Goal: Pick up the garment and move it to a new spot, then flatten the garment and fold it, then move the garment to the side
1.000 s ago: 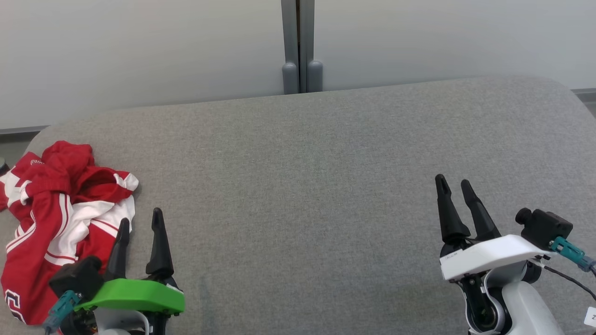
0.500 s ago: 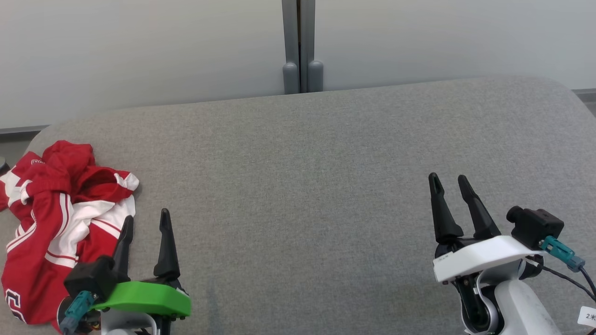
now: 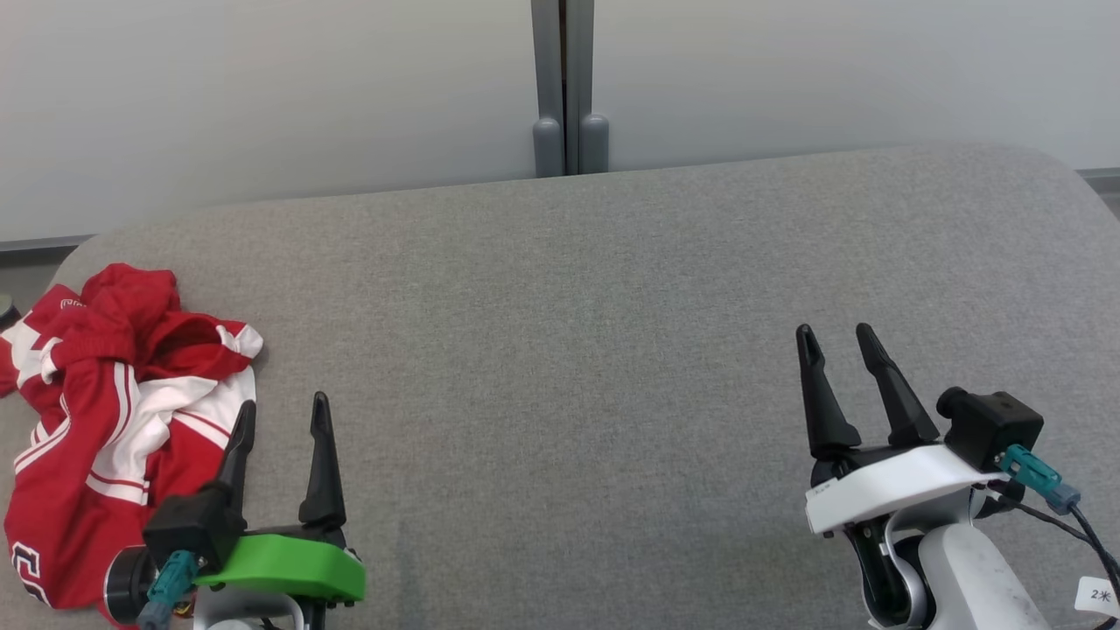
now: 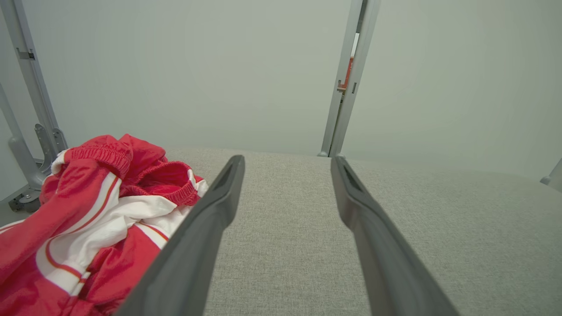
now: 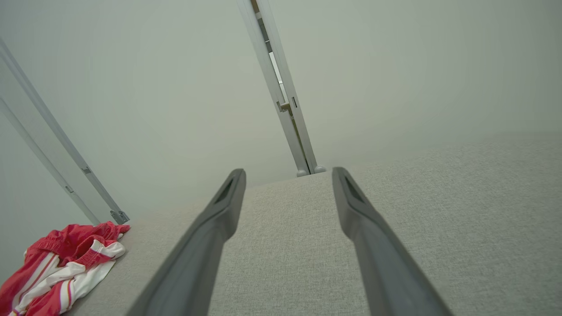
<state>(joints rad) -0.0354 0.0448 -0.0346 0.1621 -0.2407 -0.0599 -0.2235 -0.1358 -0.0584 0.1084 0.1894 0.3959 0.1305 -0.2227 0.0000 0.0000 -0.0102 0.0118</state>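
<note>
The garment, a crumpled red-and-white sports piece with elastic hems, lies in a heap at the left end of the grey fabric-covered surface, close to its rounded corner. Just beside it on the right, the left gripper has its jaws spread wide with nothing between them. One finger overlaps the cloth's edge in the head view, but whether it touches cannot be told. The right gripper stands well apart near the other end, also spread and empty. The pickup looks to be the step in hand and is not yet made. The next move likely calls for the left gripper to shift left over the heap, sink into a thick fold and close.
</note>
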